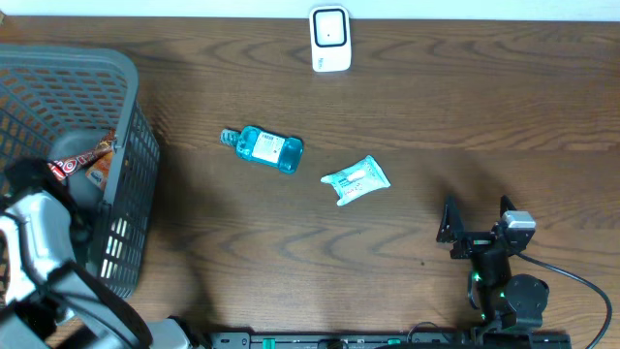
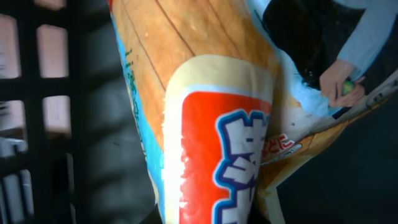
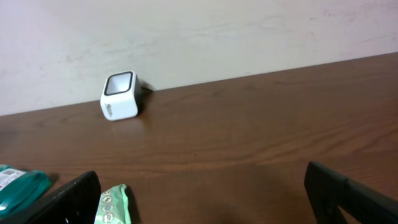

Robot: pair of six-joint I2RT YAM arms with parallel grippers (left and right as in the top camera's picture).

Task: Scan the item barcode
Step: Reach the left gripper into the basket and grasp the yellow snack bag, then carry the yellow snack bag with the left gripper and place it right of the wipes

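I am reaching my left tool (image 1: 60, 174) down into the grey plastic basket (image 1: 128, 82) at the left end of the worktop (image 1: 417, 107), and it is closing tight on an orange and red snack packet (image 2: 211, 124), which is filling the left wrist view. My right tool (image 1: 477, 218) is hovering low over the near right part of the worktop with its jaws standing wide apart, gripping nothing. The white barcode scanner (image 1: 329, 39) is sitting at the far edge, well apart from the packet. A teal bottle (image 1: 266, 148) and a wipes pack (image 1: 356, 180) are lying mid-worktop.
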